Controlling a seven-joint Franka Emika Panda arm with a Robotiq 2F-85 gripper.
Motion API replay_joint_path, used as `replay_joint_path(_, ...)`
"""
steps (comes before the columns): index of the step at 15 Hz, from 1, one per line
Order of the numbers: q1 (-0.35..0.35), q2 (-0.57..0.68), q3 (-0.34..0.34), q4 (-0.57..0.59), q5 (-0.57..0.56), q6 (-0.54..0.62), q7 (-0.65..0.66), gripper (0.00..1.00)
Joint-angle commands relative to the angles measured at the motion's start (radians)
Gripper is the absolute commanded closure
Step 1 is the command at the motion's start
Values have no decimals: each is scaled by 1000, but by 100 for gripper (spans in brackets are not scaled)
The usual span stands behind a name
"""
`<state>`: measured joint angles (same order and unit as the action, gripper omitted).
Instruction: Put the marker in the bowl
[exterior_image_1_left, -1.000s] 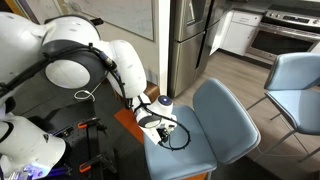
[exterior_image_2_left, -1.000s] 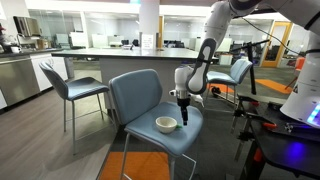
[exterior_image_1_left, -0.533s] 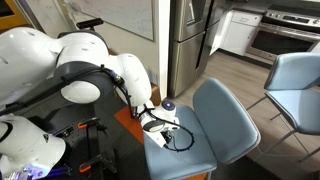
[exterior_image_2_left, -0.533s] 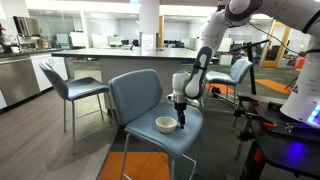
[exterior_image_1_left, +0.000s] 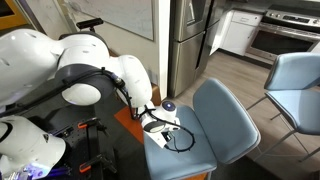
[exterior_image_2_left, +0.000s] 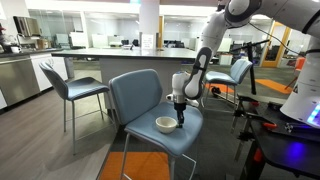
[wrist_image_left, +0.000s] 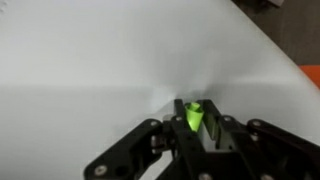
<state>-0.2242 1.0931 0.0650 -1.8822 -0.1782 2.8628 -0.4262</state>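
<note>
The gripper (wrist_image_left: 196, 112) is pinching the marker (wrist_image_left: 193, 118). In the wrist view the green tip stands out between the two black fingers (wrist_image_left: 213, 124), which are closed against it. Below it lies only a pale, blurred surface, and I cannot tell whether that is the seat or the bowl.

In an exterior view the bowl (exterior_image_2_left: 166, 129) sits on the seat of the blue-grey chair (exterior_image_2_left: 138, 95), towards its front. The gripper (exterior_image_2_left: 181, 120) hangs just beside the bowl, on the side away from the backrest, with its tip about level with the rim. From here the marker is too small to make out, and I cannot tell whether the gripper touches the bowl.

A second ago the gripper hung clearly higher above the seat. It has since come down to the bowl's side, and the arm (exterior_image_2_left: 197, 72) has folded lower with it. In an exterior view the big white joint (exterior_image_1_left: 85, 92) has likewise sunk and swung towards the chair. Over the last half second little visibly changes in the exterior views: arm and bowl sit about where they were, but the gripper has closed on the marker.
</note>
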Motion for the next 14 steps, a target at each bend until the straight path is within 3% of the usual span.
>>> replay_joint_path(1, -3, -6, -13, -11, -14, 39, 15, 100)
replay_joint_path(3, 9, -13, -39, -15, -13, 54, 37, 95)
replay_joint_path(9, 84, -63, -183, -35, -10, 84, 161, 95)
replay_joint_path(14, 100, -132, -164, -67, -68, 30, 103, 95)
